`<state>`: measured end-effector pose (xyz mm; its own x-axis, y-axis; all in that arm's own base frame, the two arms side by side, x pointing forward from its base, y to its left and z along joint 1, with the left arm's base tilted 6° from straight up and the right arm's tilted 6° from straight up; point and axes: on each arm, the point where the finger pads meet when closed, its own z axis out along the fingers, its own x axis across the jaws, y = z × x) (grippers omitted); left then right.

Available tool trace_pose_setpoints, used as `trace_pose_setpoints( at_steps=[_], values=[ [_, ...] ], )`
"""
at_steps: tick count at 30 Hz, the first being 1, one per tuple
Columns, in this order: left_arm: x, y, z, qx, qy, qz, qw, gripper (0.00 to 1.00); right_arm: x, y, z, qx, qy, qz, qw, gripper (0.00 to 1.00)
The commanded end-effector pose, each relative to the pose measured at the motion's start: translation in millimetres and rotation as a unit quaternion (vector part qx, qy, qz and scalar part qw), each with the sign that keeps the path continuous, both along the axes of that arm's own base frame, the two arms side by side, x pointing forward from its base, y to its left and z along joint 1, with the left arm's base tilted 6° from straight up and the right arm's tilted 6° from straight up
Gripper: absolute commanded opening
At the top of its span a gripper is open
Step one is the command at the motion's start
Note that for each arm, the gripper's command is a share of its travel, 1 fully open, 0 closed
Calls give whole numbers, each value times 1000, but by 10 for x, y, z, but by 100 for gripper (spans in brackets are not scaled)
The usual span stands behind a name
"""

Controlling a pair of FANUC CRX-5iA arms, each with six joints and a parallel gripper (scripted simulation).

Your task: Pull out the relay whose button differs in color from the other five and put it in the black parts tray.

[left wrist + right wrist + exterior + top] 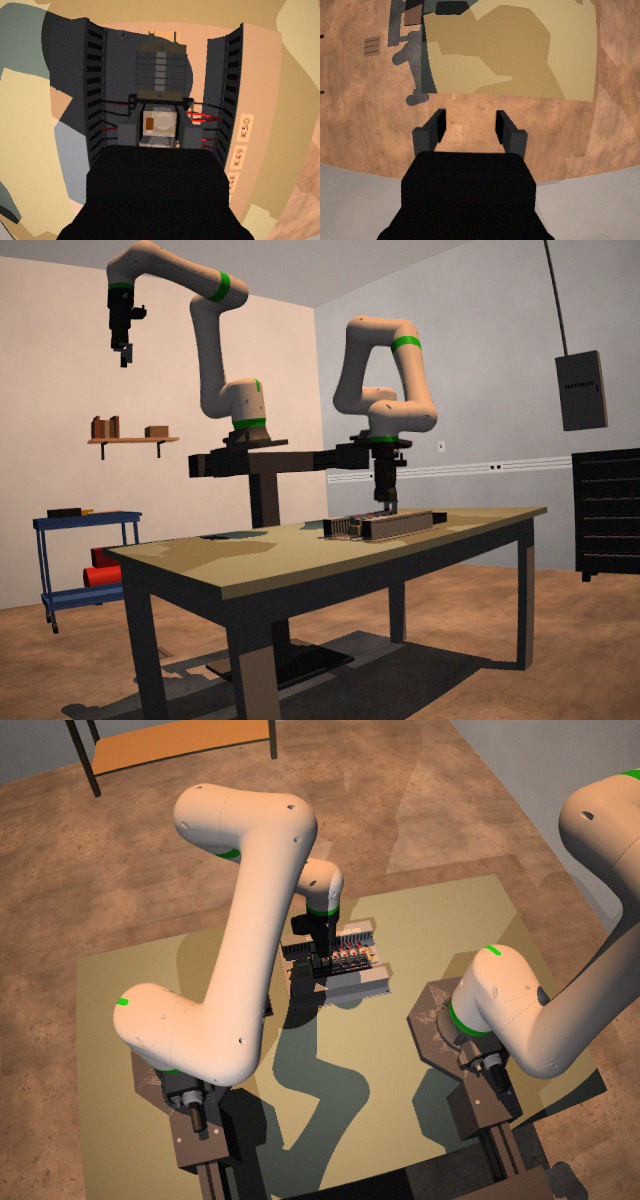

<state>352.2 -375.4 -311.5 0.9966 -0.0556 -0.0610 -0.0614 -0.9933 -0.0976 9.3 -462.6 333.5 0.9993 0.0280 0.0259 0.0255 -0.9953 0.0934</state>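
The relay panel appears to lie flat on the table. My left gripper points down at the panel and is shut on a pale relay with an orange-brown button, near the black terminal block. How far this relay is out of its socket cannot be told. Other relays with red buttons stand in a row beside it. The black parts tray is mostly hidden behind the left arm or the panel. My right gripper is open and empty, high off the table.
Slotted wiring ducts rise on both sides of the relay row. Thin red and dark wires run close beside the left fingers. The table carries the panel. The left arm's shadow crosses the table.
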Motion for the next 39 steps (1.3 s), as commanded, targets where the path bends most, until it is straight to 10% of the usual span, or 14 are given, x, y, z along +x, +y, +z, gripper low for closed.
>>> trace_pose_setpoints(
  at_steps=[1,39],
  values=[
    [7,-8,8,0,2,0,1000,0,-2,-2,9,-1,0,0,1000,100],
    [-1,-8,12,-1,-13,-1,1000,0,-2,-2,9,-1,0,0,1000,100]
  ],
)
